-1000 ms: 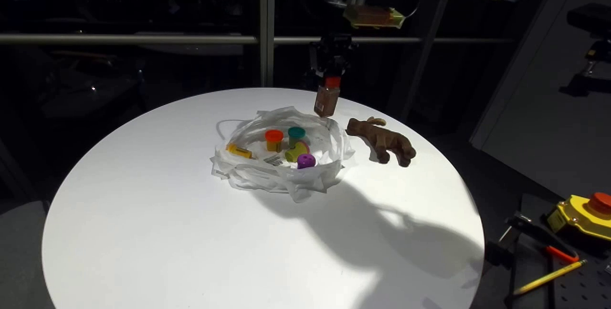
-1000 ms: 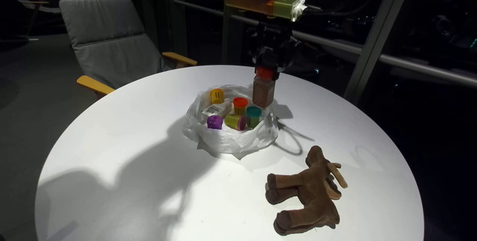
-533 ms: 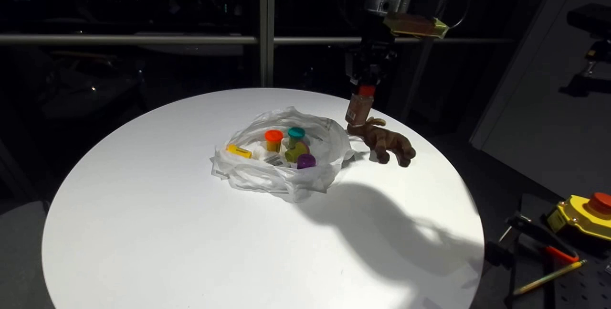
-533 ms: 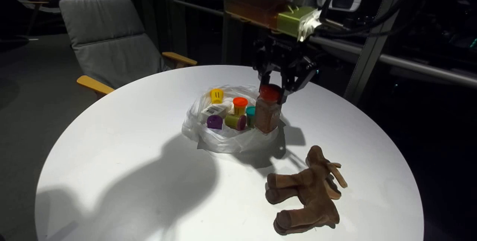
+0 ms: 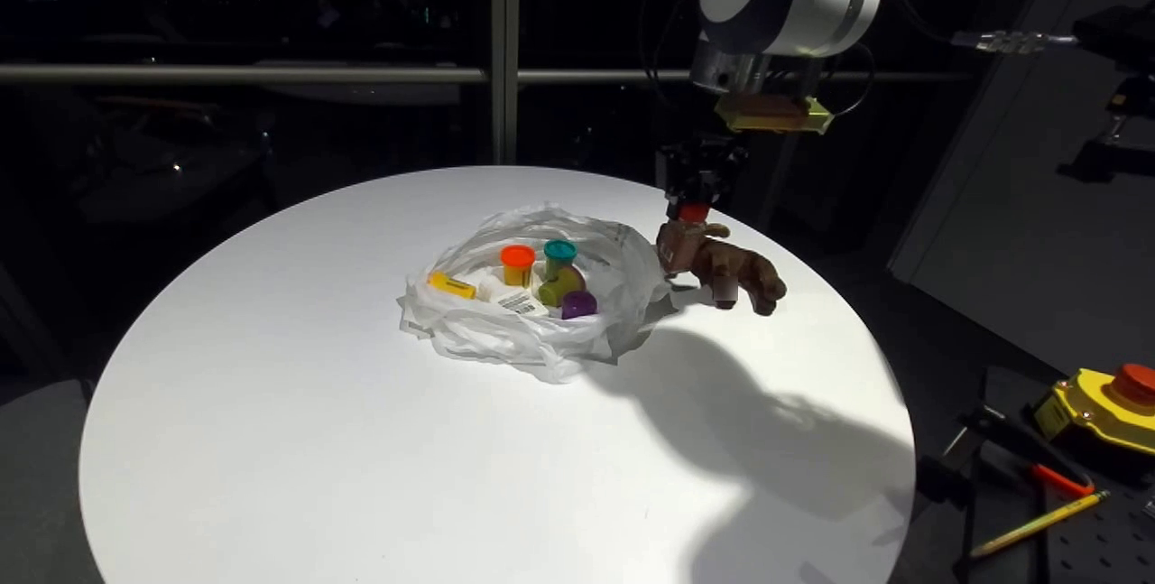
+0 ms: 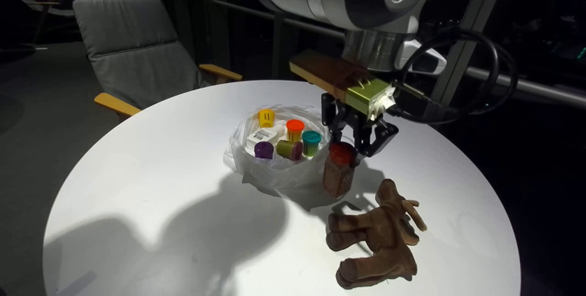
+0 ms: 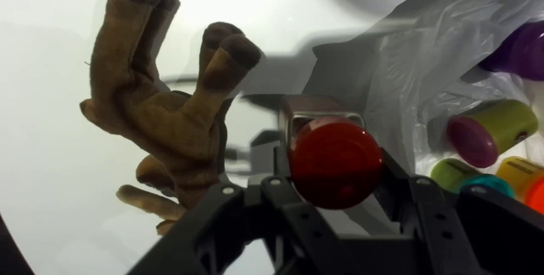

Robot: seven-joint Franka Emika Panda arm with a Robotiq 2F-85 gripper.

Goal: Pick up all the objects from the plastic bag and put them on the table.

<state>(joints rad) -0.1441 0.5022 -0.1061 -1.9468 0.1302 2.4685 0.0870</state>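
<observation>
Red-capped bottle (image 6: 338, 178) lowered, round white table (image 5: 343, 440), armchair (image 6: 130, 35), dark windows (image 5: 298, 6)

I see the whitish plastic bag (image 6: 270, 173), wrinkled and open, on the round white table (image 5: 361, 458). Inside the bag I make out an orange-lidded tub (image 6: 294, 131) and a teal-lidded tub (image 6: 311, 143), both upright, a green tub (image 6: 286, 149) on its side, a tipped yellow tub (image 6: 266, 118), a purple tub (image 6: 263, 150) and a labelled white container (image 6: 263, 137). I hold the red-capped bottle (image 6: 338, 175), slightly tilted, just beside the bag; the brown toy animal (image 6: 383, 232) lies on its side near it.
</observation>
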